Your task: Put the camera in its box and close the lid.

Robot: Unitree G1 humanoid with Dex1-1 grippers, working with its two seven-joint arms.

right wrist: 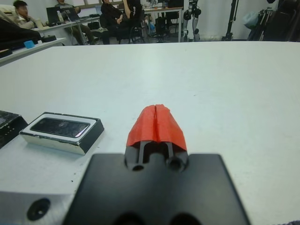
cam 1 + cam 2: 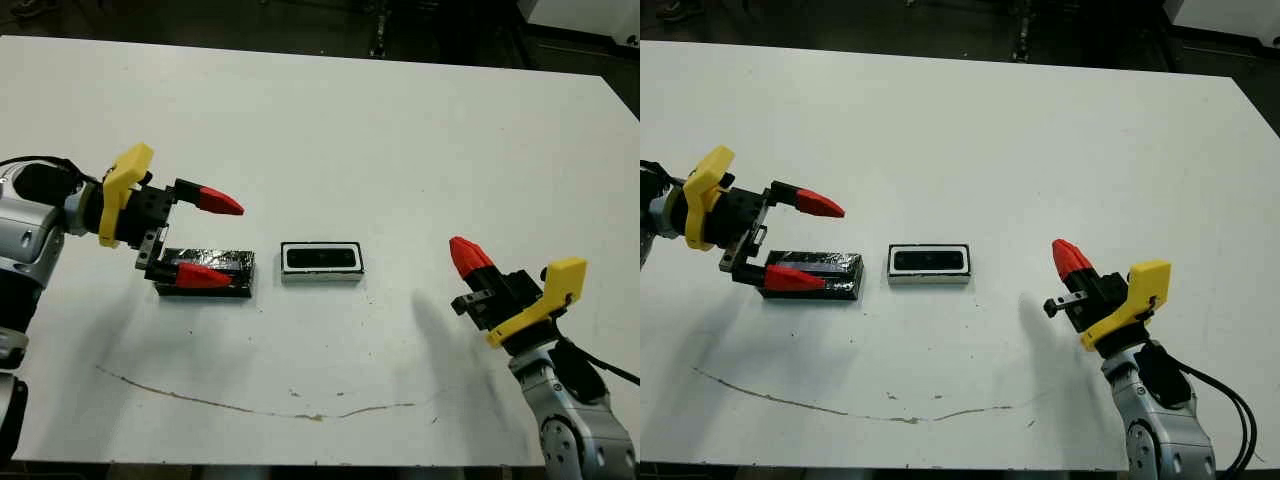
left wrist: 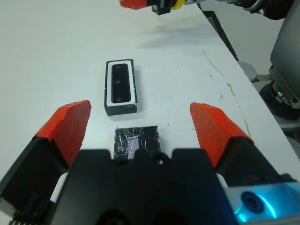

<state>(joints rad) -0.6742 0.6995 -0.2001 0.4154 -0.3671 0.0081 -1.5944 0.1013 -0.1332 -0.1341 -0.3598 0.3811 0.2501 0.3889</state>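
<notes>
- Head views: camera (image 2: 322,258) sits inside the box (image 2: 322,276), dead centre of the white table (image 2: 400,130). Box long side runs 9-to-3.
- Lid (image 2: 225,262) lies flat on the table just beside the box, at its 9 o'clock, small gap between them, not touching. Not on the box.
- Left gripper (image 2: 205,238) hangs over the lid's outer end, fingers spread wide, nothing between them. One red tip overlaps the lid in the head view, the other sits toward 12 o'clock of it; contact with the lid can't be told from there.
- Left wrist view adds: lid centred in the gap between the spread fingers (image 3: 70,126), box with camera straight beyond it. It also catches the other arm's red tip at the top edge of the picture.
- Right gripper (image 2: 1070,258) is well apart from the box, at its 4 o'clock, above bare table. Fingers pressed together, holding nothing.
- Right wrist view confirms that: two red tips form one closed wedge. Shows the box side-on with the camera's glossy face level in the tray, and a corner of the lid past it.
- Only the right wrist view shows people (image 1: 21,14) seated at desks beyond the table.
- Head views show a thin brown line (image 2: 250,405) across the near table area, 6 o'clock of the box.
</notes>
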